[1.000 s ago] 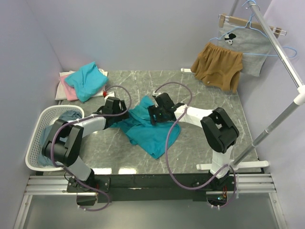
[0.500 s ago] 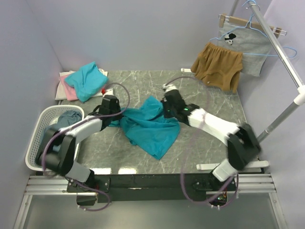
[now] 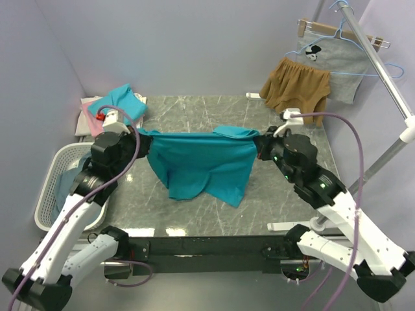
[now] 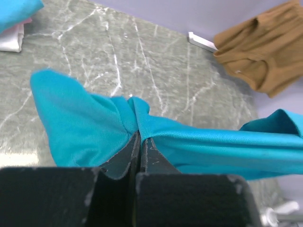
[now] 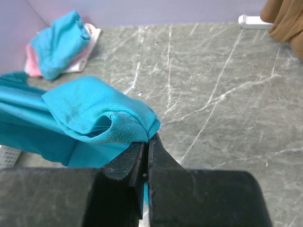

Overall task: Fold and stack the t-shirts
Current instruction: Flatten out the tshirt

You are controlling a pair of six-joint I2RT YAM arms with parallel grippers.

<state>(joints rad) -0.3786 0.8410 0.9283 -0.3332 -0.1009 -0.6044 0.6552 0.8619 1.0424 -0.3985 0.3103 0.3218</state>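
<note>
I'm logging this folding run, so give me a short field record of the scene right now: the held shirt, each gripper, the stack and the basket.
held shirt: teal t-shirt, stretched between both grippers, lower part hanging over the table
left gripper: shut on the shirt's left end
right gripper: shut on the shirt's right end
stack: teal shirt on pink and white ones, back left corner
basket: white, at the left edge, blue-grey cloth inside
off task: tan shorts hanging at back right
</note>
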